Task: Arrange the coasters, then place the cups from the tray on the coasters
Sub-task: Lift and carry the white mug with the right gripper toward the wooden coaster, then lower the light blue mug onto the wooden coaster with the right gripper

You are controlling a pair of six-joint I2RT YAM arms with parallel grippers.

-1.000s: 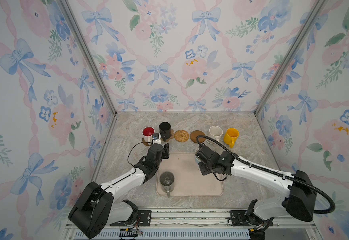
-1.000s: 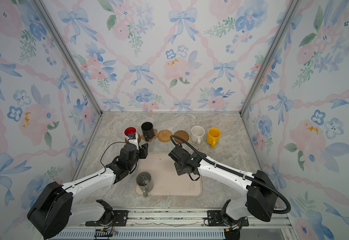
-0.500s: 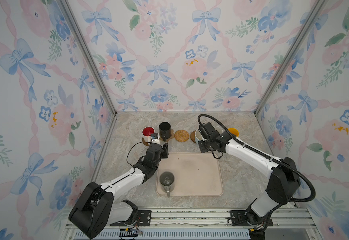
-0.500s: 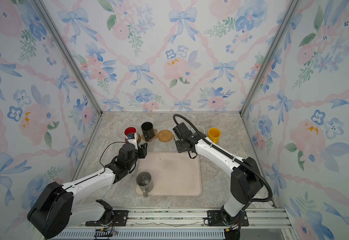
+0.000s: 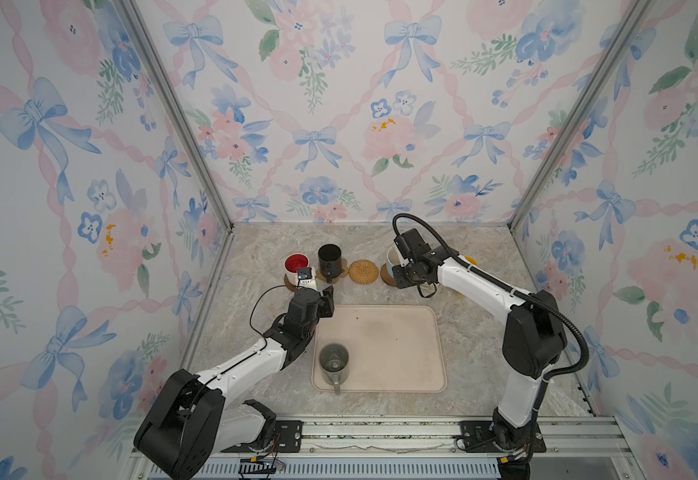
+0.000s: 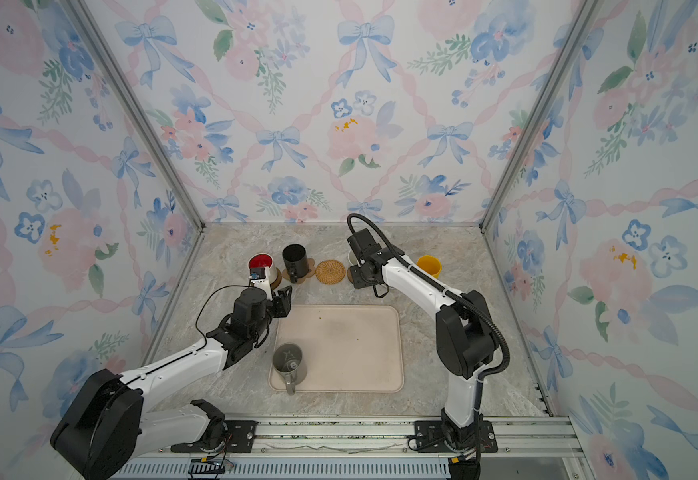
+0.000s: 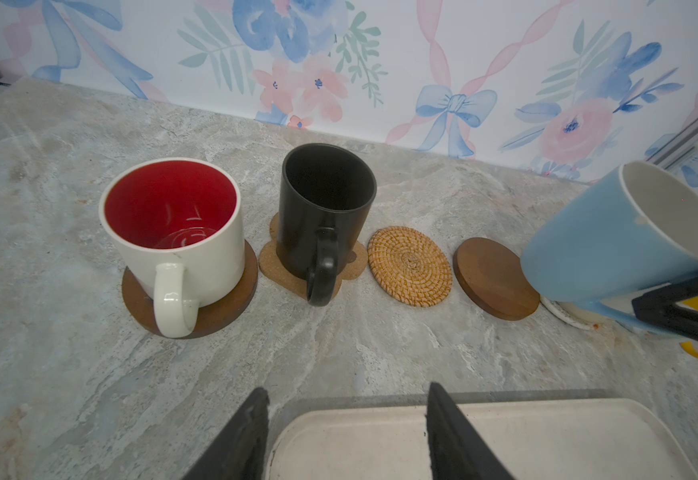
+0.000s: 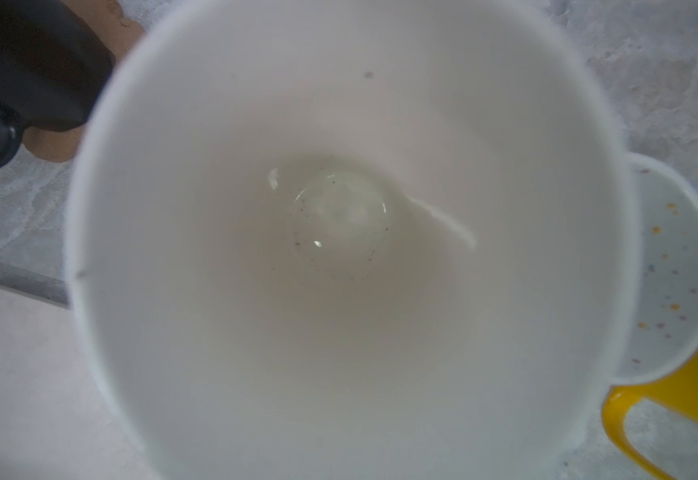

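My right gripper is shut on the handle of the light blue cup, which hangs tilted just above a bare dark wooden coaster in the back row. That cup's white inside fills the right wrist view. The white cup with red inside stands on another wooden coaster. The black cup stands on the paw-shaped coaster. The rattan coaster is bare. A grey cup stands on the tray. My left gripper is open and holds nothing, over the tray's far left corner.
A yellow cup and a cream speckled cup stand at the right end of the row, close behind my right arm. The floral back wall runs just behind the row. Side walls close in the marble table.
My right arm has carried the light blue cup from over the tray to the back row, above the dark wooden coaster. The left arm has barely moved.
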